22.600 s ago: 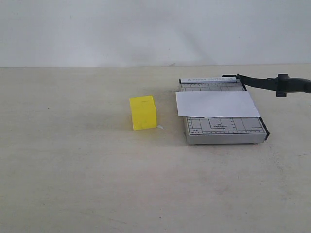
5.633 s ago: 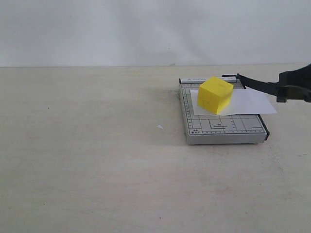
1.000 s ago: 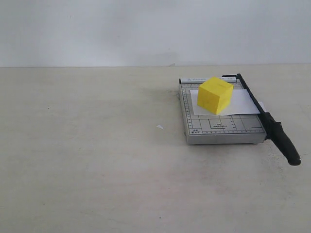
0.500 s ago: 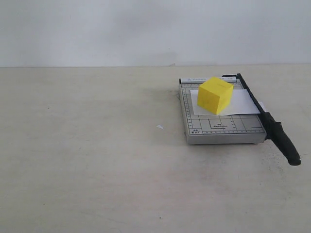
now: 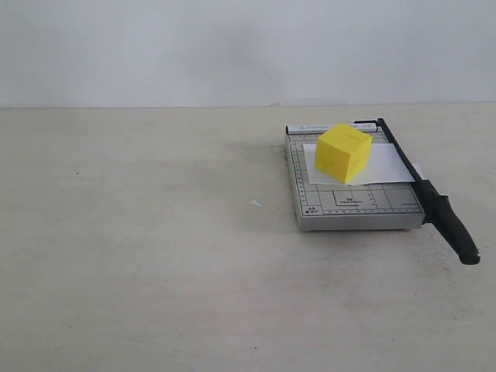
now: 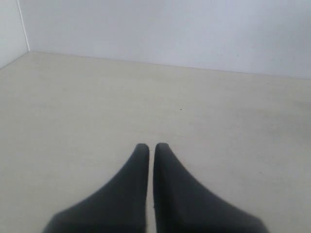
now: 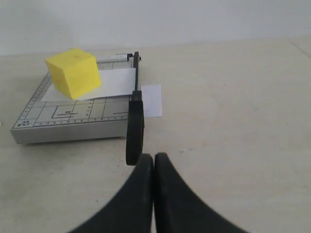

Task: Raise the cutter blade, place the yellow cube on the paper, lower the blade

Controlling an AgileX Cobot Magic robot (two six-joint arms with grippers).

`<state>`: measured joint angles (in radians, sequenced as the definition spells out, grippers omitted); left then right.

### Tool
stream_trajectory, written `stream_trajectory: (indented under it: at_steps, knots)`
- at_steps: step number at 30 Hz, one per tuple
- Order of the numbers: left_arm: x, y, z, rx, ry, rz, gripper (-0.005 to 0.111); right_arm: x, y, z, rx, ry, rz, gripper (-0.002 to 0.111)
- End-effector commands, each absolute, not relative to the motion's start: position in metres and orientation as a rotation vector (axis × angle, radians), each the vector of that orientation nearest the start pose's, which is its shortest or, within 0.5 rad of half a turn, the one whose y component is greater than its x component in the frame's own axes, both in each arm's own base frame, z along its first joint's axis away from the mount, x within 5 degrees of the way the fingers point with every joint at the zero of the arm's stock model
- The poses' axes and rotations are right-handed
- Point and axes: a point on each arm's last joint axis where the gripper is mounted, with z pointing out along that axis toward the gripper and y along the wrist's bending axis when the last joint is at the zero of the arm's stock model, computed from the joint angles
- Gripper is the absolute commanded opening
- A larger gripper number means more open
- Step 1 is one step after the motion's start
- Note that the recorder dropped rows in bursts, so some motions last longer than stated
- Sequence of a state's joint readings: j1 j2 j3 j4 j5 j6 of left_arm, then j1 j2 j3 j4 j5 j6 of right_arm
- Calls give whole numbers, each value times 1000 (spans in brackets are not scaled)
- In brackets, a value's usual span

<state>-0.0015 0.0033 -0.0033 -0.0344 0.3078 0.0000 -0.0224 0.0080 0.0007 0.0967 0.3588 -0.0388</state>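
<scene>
The cutter blade (image 5: 434, 201) lies lowered, handle toward five o'clock, yellow cube (image 5: 343, 152) on the paper (image 5: 387, 167); left gripper (image 6: 151, 146) and right gripper (image 7: 154, 158) clenched empty, last step seemingly done, only retreat needed.

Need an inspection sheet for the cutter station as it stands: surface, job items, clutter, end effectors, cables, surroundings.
Surface: pale table, no spills seen.
Job's things: cutter blade down along the grey cutter board; yellow cube resting on the paper; the paper runs under the blade, with a strip showing beyond it.
Clutter: small white scrap on the table beside the board.
End effectors: left end effector shut, empty; right end effector shut, empty, facing the blade handle.
Cables: nothing seen.
Surroundings: plain white wall.
</scene>
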Motion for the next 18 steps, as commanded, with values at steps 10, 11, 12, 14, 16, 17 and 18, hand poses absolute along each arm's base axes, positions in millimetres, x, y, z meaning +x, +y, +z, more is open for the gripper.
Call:
stream_trajectory:
  at_steps: [10,11,12,14,16,17,18]
  knots:
    - [54,-2,186,-17,1789,-45,4,52,0,179,111,1866,70,0]
    - [54,-2,186,-17,1789,-45,4,52,0,179,111,1866,70,0]
    - [54,-2,186,-17,1789,-45,4,52,0,179,111,1866,70,0]
    - [54,-2,186,-17,1789,-45,4,52,0,179,111,1866,70,0]
    - [54,-2,186,-17,1789,-45,4,53,0,179,111,1859,70,0]
    - [54,-2,186,-17,1789,-45,4,53,0,179,111,1857,70,0]
    - [54,-2,186,-17,1789,-45,4,53,0,179,111,1857,70,0]
